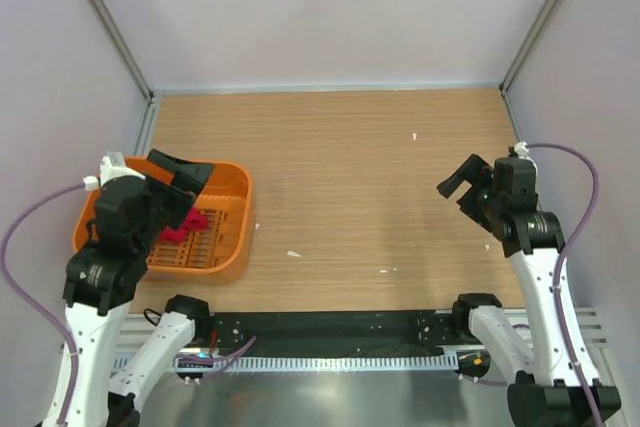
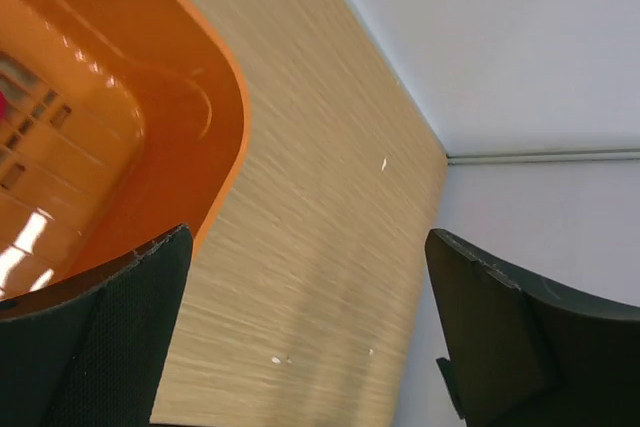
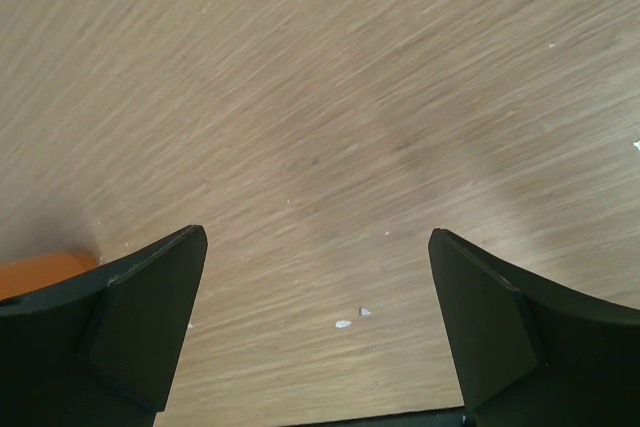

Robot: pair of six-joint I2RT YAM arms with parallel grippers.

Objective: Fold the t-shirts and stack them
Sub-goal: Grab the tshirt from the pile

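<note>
**foldbot_fan:** so where are we on the fold-and-stack job? looks like square one to me.

**yam_watcher:** pretty much. the red t-shirt (image 1: 190, 223) is bunched up inside the orange basket (image 1: 228, 269) at the left side of the table (image 1: 350, 167), half hidden under the left arm (image 1: 100, 277). no flat spread, no fold, no stack anywhere on the wood.

**foldbot_fan:** is the left gripper (image 1: 186, 179) on it at all?

**yam_watcher:** nope. it hangs over the far side of the basket. in the wrist view its fingers (image 2: 110, 337) stand wide apart, with just a basket corner and bare wood between them. only a tiny sliver of red shows at the far left edge of that view, so it looks aimed past the shirt rather than at it.

**foldbot_fan:** and the right gripper (image 1: 455, 185)?

**yam_watcher:** well apart from everything, up over the right side of the table. jaws spread wide too, nothing in them, only wood grain and a few white specks (image 3: 343, 324) below.

**foldbot_fan:** so what's left?

**yam_watcher:** basically all of it, i'd say. get the shirt out of the basket, lay it flat on the open wood, fold it, then put it wherever the stack goes. i can only make out one shirt and can't tell if anything else is under it.
</note>
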